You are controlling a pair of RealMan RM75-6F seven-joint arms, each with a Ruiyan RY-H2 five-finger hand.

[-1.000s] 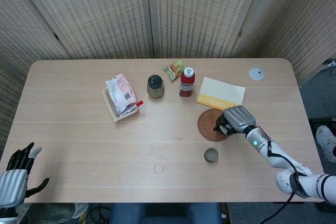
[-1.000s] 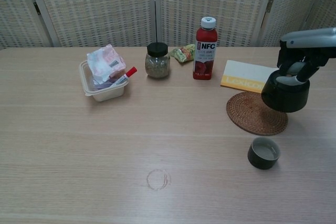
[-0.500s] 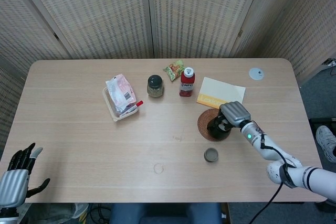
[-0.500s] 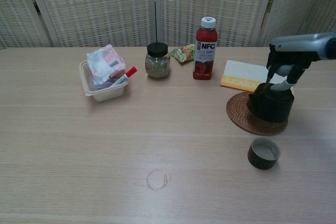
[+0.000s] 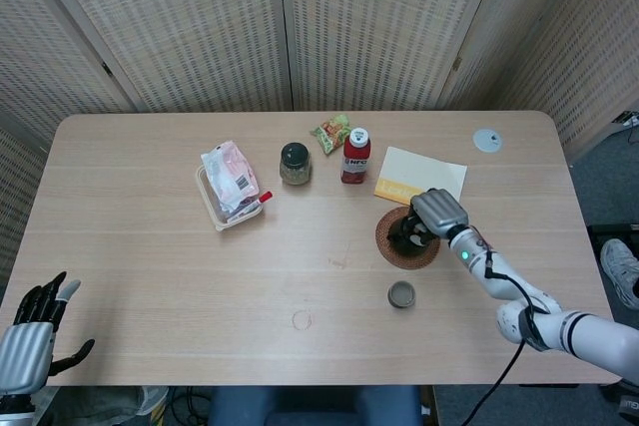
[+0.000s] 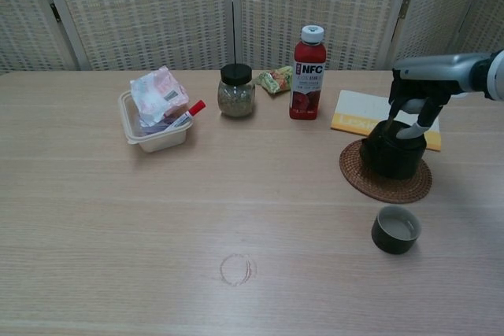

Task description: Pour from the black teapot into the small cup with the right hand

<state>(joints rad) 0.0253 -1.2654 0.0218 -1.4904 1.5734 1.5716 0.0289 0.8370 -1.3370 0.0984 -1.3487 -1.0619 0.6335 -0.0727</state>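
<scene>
At the right of the frame, the right hand holds the black teapot on a round woven mat. The small cup sits just below.

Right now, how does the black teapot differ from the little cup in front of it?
The black teapot is bigger and taller than the small cup. The teapot sits on the woven coaster with the right hand on its handle; the cup stands untouched on the bare table. Both are dark, round and upright.

bare table surrounds the small cup; juice bottle stands well behind.
</scene>
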